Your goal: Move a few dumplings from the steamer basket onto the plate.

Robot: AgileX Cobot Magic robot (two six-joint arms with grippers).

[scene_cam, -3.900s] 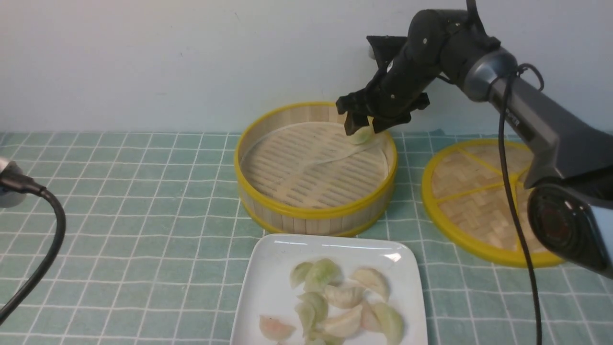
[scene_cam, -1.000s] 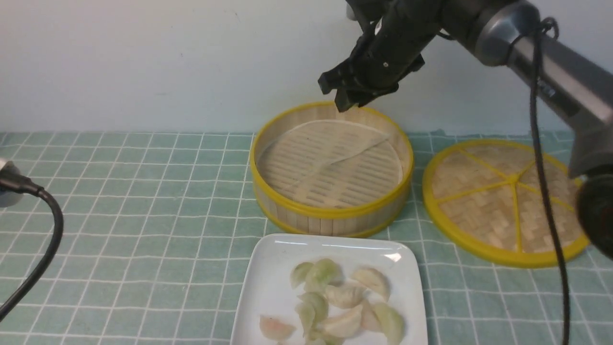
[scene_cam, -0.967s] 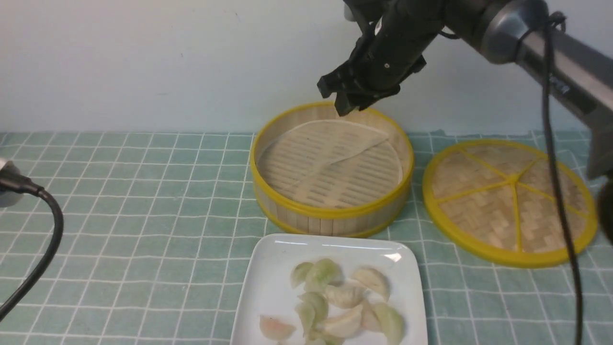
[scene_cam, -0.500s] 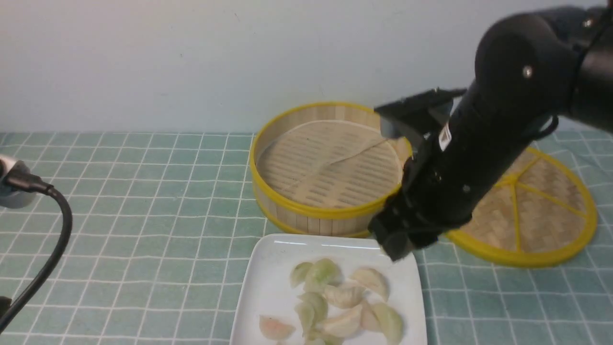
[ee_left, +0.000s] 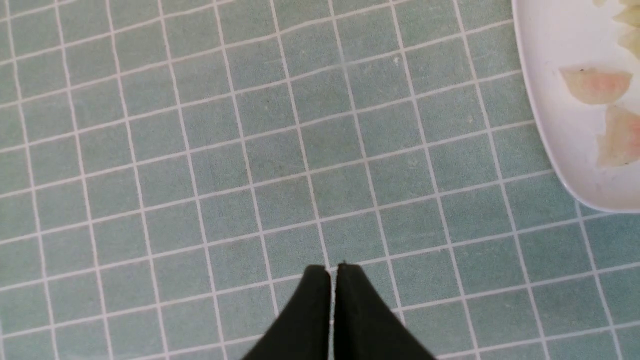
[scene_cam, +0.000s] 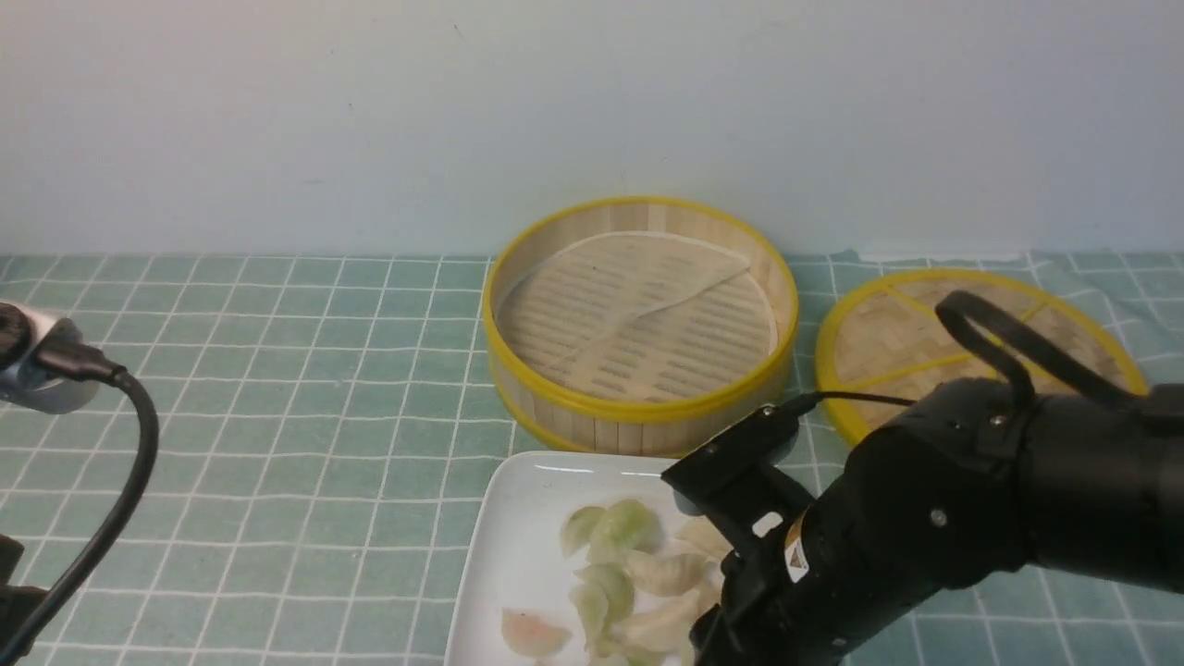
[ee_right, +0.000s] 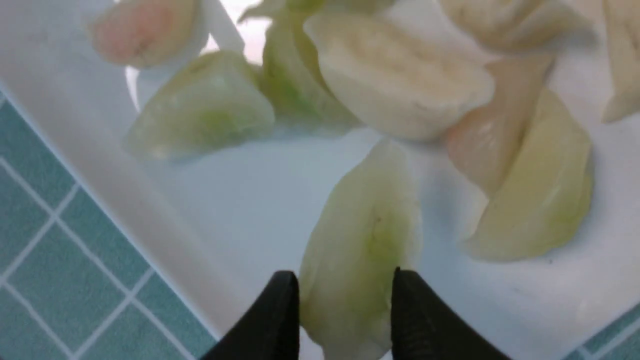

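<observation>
Right gripper: low over the near right part of the plate. Fingertips are clamped on either side of 1 pale green dumpling. Cannot tell whether it touches the plate surface or hangs just above it.

The other dumplings lie clustered on the plate, some overlapping.

Steamer basket: just behind the plate, liner sheet inside.

Left gripper: jaws together, nothing between them, above the checked cloth near the plate's rim.
</observation>
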